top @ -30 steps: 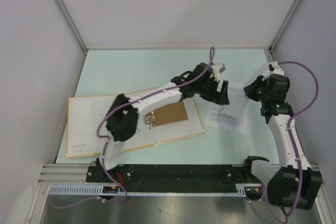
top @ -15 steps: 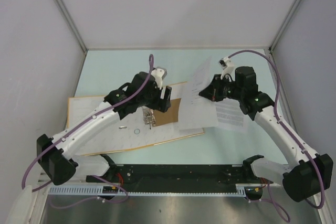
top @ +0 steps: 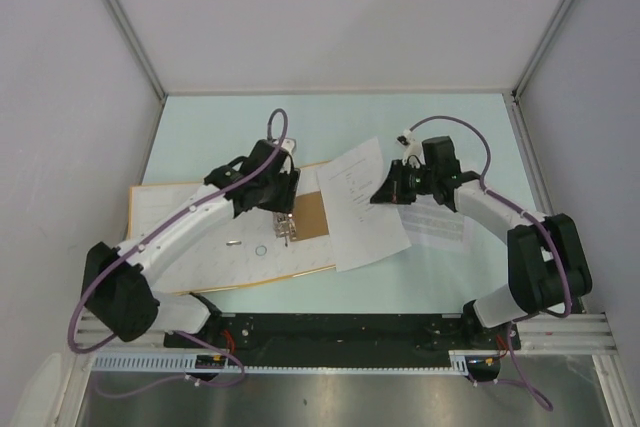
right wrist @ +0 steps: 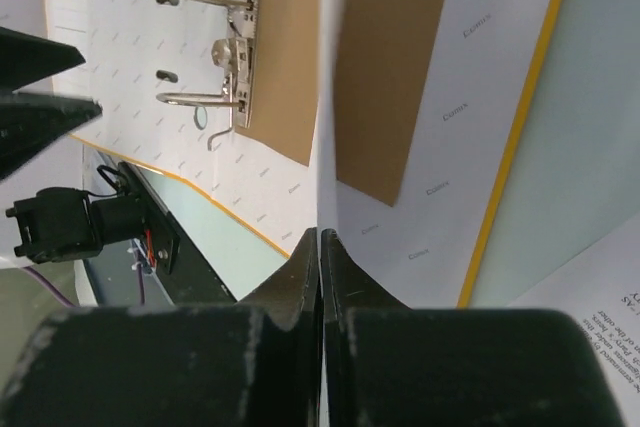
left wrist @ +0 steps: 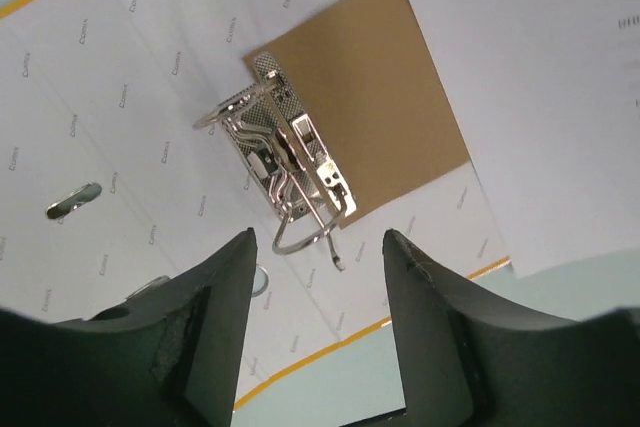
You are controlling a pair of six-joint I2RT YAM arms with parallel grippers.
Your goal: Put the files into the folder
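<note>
Pale green table (top: 220, 127) carries the folder (top: 155, 209), lying open with its ring clip (left wrist: 290, 172) up. Left gripper (left wrist: 318, 247) hovers over the clip, fingers spread. Right gripper (right wrist: 320, 237) pinches the files (top: 365, 227), a sheet draped across the folder's right edge. More sheets (top: 440, 227) lie just beyond.

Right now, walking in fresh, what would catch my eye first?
A big yellow-edged folder lies open left of centre, with a shiny ring clip on its whitish inside. The left gripper hangs open just above that clip. The right gripper pinches a white sheet, holding it over the folder's right edge.
</note>
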